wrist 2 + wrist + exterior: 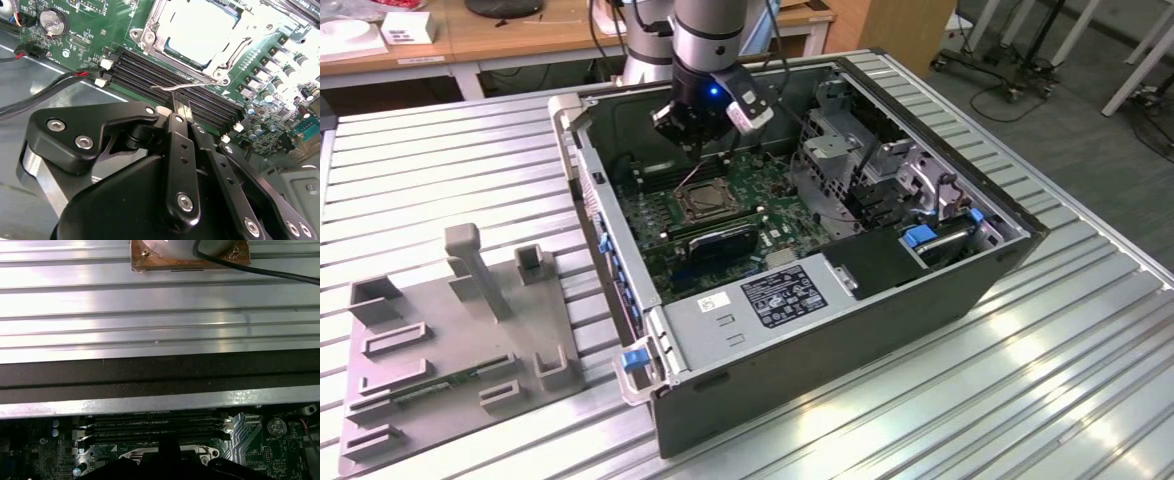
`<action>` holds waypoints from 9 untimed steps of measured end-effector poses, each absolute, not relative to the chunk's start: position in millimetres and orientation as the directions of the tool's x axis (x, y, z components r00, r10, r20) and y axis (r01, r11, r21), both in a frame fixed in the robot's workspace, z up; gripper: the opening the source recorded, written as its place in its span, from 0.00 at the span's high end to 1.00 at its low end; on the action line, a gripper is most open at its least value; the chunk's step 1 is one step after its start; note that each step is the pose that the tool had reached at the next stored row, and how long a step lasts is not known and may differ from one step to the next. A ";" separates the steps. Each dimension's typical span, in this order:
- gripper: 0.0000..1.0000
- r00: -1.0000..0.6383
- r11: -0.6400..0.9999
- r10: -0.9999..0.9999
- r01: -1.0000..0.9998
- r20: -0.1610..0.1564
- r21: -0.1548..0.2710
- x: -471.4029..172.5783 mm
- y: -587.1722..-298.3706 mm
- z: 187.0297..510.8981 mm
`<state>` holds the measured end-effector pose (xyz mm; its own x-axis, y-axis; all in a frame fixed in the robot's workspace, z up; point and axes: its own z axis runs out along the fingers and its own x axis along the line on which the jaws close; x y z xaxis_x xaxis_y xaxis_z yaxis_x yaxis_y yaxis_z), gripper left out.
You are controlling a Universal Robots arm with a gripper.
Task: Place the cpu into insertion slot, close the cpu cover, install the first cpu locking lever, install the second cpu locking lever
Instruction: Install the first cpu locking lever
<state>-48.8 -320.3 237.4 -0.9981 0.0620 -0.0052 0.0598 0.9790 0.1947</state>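
A ribbed aluminium tabletop (440,160) carries an open computer case (854,340) lying on its side, with wooden desks behind it. Inside, near the middle of the green board (95,35), the cpu (197,27) lies in the insertion slot (141,35). The cpu cover (172,50) seems folded down around it. In the second wrist view the jaws look drawn together. Their narrow tips are at a thin wire locking lever (200,85), which sticks up at a slant from the slot's corner over the black memory slots (150,67). The likely trouble is the springy wire slipping off such slim tips and flicking up. A slanted push could also send the tips scraping into the memory slots or the board. If the cover is not fully flat, forcing the lever could load the cpu unevenly. The tips do not pinch the wire but at most press on it, and I cannot tell which of the two levers it is. Glare washes out the far side of the slot, the lever's catch is hard to make out, and the slot's contacts are hidden under the cpu.
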 end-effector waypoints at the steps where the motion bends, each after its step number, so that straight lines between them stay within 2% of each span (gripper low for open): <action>1: 0.89 -0.998 0.979 0.062 0.060 -0.005 0.195 -48.7 -320.3 237.4; 6: 0.89 -0.998 0.979 0.062 0.063 0.011 0.194 -48.7 -320.3 237.2; 9: 0.89 -0.997 0.979 0.062 0.069 0.040 0.192 -48.4 -320.3 236.9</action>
<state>-48.4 -320.3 236.9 -0.9973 0.0619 0.0404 0.0685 0.9790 0.1920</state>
